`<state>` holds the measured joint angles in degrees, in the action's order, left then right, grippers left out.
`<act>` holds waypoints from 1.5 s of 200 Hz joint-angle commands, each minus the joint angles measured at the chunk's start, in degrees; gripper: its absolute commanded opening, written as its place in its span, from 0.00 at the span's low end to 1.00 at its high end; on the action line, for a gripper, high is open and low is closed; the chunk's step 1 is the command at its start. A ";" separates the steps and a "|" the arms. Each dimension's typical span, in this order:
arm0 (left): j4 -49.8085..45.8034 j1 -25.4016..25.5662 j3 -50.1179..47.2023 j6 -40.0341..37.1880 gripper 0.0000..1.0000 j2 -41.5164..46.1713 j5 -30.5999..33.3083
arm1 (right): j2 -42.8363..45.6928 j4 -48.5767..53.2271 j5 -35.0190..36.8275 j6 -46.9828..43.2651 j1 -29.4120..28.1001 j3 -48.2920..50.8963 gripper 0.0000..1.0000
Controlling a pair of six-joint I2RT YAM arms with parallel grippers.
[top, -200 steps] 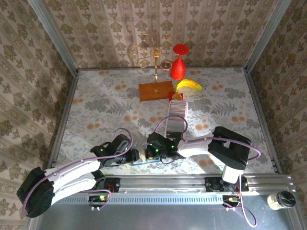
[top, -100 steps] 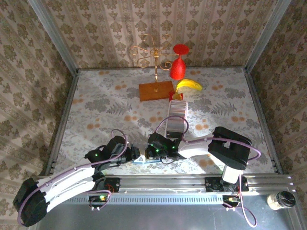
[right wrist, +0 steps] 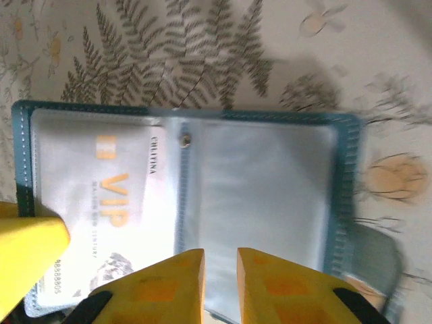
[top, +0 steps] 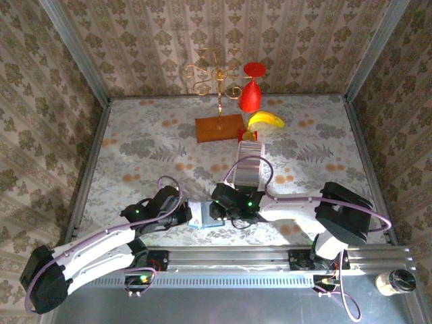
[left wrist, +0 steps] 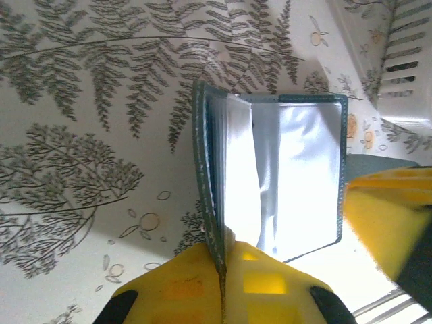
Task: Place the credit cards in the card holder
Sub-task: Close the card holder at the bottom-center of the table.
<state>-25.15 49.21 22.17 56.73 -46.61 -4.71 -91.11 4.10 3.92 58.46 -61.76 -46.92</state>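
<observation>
On the table (top: 135, 148), left hand (left wrist: 219, 270) clamped on card holder (left wrist: 283, 175), right hand (right wrist: 220, 270) slightly parted above.

Looks like a robot lab cell dressed up as a living room, honestly. The walls (top: 135, 40) are damask wallpaper panels held in bare aluminium posts (top: 74, 50), and the tabletop (top: 148, 148) has a floral print. Two white arms, left arm (top: 94, 246) and right arm (top: 304, 202), trail purple cables (top: 246, 165) and are bolted to a metal rail (top: 229, 256) at the near edge. At the back sit staged props: a gold candelabra (top: 217, 81) on a wooden base (top: 219, 127), a red goblet (top: 250, 94) and a banana (top: 266, 120).
</observation>
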 commanded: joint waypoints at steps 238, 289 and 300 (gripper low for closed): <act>-7.77 1.53 7.30 -7.51 0.02 -5.54 0.15 | 5.33 4.57 4.84 1.89 0.06 4.29 0.00; 0.16 5.28 11.36 -7.82 0.16 -12.19 -5.53 | 6.93 -1.06 3.79 4.85 0.15 8.07 0.00; 2.74 5.91 11.57 -7.88 0.21 -14.25 -6.78 | 7.44 -2.01 3.87 5.43 0.23 8.97 0.00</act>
<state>-28.88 53.67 31.38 50.15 -57.84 -6.68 -85.67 5.85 8.58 61.14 -61.65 -39.79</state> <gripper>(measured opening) 0.175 0.046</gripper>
